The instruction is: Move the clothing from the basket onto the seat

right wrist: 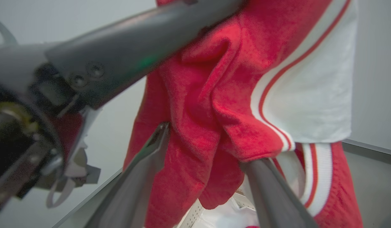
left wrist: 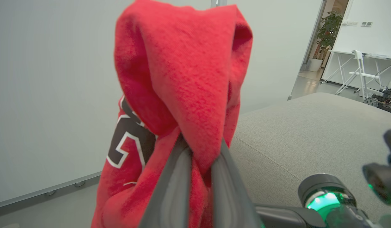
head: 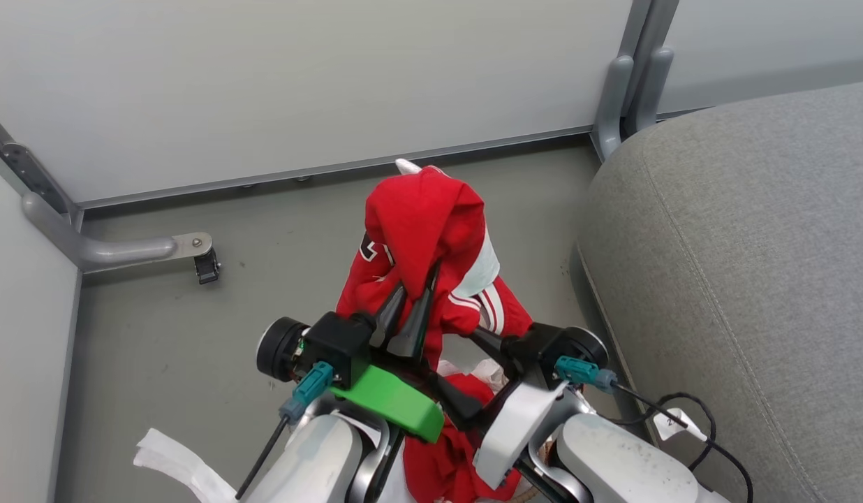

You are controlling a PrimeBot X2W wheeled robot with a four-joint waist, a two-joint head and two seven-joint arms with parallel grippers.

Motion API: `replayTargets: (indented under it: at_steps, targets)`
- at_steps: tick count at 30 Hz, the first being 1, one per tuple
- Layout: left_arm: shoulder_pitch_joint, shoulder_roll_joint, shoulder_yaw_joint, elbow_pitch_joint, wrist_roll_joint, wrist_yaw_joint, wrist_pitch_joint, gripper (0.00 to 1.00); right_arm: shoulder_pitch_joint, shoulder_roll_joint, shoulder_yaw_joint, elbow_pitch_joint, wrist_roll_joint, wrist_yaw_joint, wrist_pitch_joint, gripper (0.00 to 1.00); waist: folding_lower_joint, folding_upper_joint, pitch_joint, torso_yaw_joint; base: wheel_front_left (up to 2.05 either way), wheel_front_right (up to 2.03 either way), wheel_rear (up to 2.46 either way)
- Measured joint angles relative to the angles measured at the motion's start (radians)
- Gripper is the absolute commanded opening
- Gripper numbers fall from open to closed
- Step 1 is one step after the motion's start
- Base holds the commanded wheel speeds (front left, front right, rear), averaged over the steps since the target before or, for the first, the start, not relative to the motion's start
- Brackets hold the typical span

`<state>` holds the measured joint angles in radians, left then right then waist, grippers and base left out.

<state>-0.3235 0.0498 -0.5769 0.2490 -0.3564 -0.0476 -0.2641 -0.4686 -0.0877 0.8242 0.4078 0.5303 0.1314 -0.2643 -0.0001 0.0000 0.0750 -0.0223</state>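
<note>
Above the grey floor [head: 159, 335], just left of the sofa seat [head: 739, 244], the left claw [head: 416, 293] is clamped tight on a fold of a red garment with white stripes [head: 421, 216], which drapes over its fingertips and hangs clear of the seat. Right claw [head: 470, 370] is spread wide, one finger [right wrist: 141, 171] on either side of the hanging fabric. More red clothing [head: 438, 461] lies lower, between the forearms; the right wrist view shows the perforated white basket [right wrist: 190, 217] beneath the garment.
</note>
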Motion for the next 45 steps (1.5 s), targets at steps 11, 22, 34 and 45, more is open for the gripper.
replayTargets:
  at_steps: [11, 22, 34, 45]
  targets:
    - [-0.003, 0.000, -0.090, -0.008, -0.058, 0.004, 0.000, 0.00, -0.037, 0.021, -0.077, 0.068, -0.067, 0.000, 0.000, 1.00, 0.0000, 0.0000, -0.001, 0.040, 0.00, 0.00, 0.00]
    - [-0.002, 0.000, -0.134, 0.001, -0.089, 0.013, 0.000, 0.00, -0.042, 0.033, -0.143, 0.111, -0.127, 0.000, 0.000, 0.00, 0.0000, 0.0000, -0.019, 0.071, 0.00, 0.00, 0.00]
    - [0.016, -0.001, -0.077, 0.018, -0.034, 0.022, 0.000, 1.00, 0.055, 0.001, -0.266, 0.058, -0.198, 0.000, 0.000, 0.00, 0.0000, 0.0000, -0.021, 0.022, 0.00, 0.00, 0.00]
    - [0.035, -0.001, 0.005, 0.050, 0.053, 0.010, -0.001, 1.00, 0.106, -0.035, -0.335, -0.012, -0.229, 0.000, 0.001, 0.00, 0.0000, 0.0000, -0.002, -0.115, 0.00, 0.00, 0.00]
